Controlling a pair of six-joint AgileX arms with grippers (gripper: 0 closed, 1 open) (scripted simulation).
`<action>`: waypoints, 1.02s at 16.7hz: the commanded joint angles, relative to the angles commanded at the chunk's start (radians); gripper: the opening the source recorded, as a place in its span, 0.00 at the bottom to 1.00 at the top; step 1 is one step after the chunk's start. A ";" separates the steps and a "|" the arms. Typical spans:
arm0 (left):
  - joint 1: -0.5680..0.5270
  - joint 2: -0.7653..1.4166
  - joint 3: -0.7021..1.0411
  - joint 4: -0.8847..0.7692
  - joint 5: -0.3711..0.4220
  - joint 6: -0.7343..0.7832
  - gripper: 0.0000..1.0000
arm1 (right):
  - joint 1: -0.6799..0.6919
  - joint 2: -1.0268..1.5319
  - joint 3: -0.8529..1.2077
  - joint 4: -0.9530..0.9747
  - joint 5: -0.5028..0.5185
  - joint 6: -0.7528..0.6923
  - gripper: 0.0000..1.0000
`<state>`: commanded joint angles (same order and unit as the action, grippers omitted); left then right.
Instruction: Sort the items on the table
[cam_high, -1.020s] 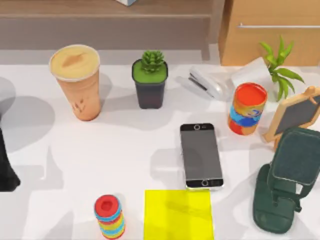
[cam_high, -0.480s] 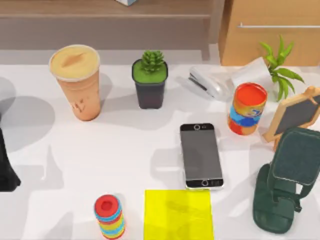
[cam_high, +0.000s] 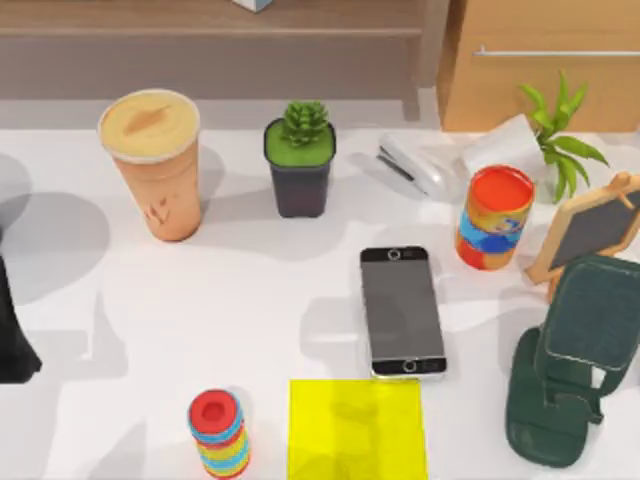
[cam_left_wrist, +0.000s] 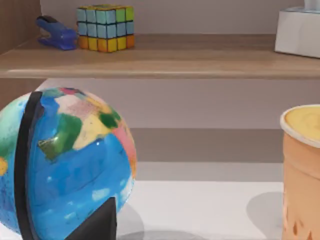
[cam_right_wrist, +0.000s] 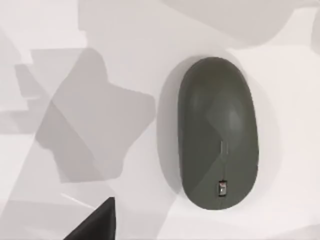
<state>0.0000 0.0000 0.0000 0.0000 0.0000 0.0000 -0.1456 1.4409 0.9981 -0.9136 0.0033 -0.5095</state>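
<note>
Phone (cam_high: 403, 312) lay flat near the middle of the table (cam_high: 250, 300), screen up, its near end just beside a yellow pad (cam_high: 357, 430). The cup (cam_high: 155, 165) stood upright at the back left, well apart from it.

The right arm (cam_high: 545, 410) hung out of the top view, with the right gripper (cam_high: 590, 318) pointing down. Whether its pincer was released or clenched could not be told. From above, the arm covered none of the table in view. The right wrist view looked straight down on the mouse (cam_right_wrist: 218, 131), which lay alone on the white top with nothing touching it. A dark wedge of the gripper was cut off at that view's edge.

The left gripper (cam_high: 12, 335) sat parked at the table's left edge, mostly cut off, its pincer's state likewise impossible to tell. The left wrist view looked level across the table. It took in a globe (cam_left_wrist: 65, 165) close by, part of the cup's rim and side, and a shelf (cam_left_wrist: 160, 62) behind. On the shelf sat a puzzle cube (cam_left_wrist: 105, 27) and a blue stapler (cam_left_wrist: 57, 34). From above, the shelf was a brown strip along the back.
</note>
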 joint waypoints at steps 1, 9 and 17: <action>0.000 0.000 0.000 0.000 0.000 0.000 1.00 | -0.006 0.058 0.042 -0.039 0.000 -0.021 1.00; 0.000 0.000 0.000 0.000 0.000 0.000 1.00 | -0.025 0.228 0.165 -0.152 0.002 -0.084 1.00; 0.000 0.000 0.000 0.000 0.000 0.000 1.00 | -0.022 0.291 0.070 0.007 0.002 -0.080 1.00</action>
<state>0.0000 0.0000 0.0000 0.0000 0.0000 0.0000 -0.1680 1.7324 1.0683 -0.9067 0.0049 -0.5900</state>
